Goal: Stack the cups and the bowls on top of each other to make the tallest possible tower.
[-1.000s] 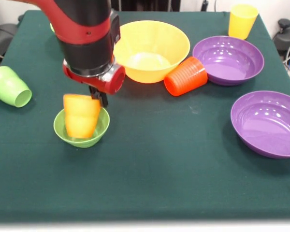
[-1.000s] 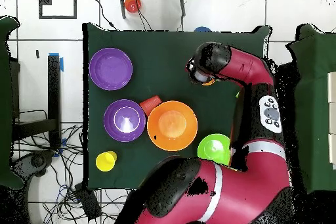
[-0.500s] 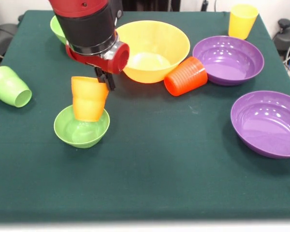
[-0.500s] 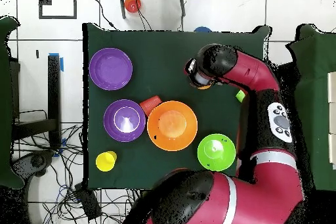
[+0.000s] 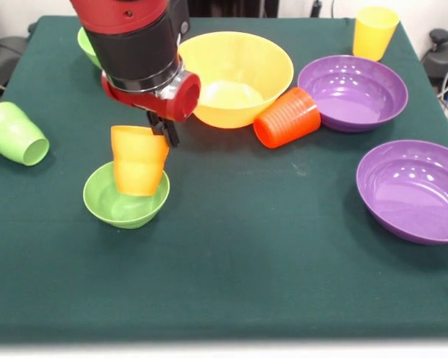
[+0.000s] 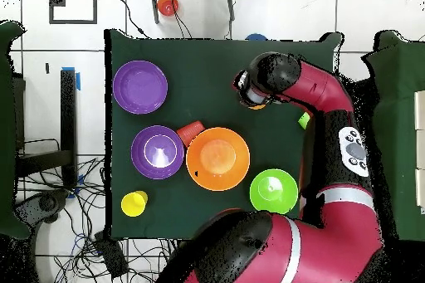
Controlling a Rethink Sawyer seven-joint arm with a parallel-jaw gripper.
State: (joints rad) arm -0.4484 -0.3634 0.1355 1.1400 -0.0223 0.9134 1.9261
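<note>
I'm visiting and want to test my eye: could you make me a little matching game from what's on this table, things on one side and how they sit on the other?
Things:
1. orange cup
2. red cup
3. yellow cup
4. green cup

States:
A. on its side beside the big orange-yellow bowl
B. upright at a far corner
C. held over the small green bowl
D. on its side, alone near the table's edge

Pairs: 1-C, 2-A, 3-B, 4-D

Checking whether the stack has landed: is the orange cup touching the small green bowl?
Cannot tell. In the front view the orange cup overlaps the small green bowl, hiding any gap; overhead, the arm covers both.
</note>
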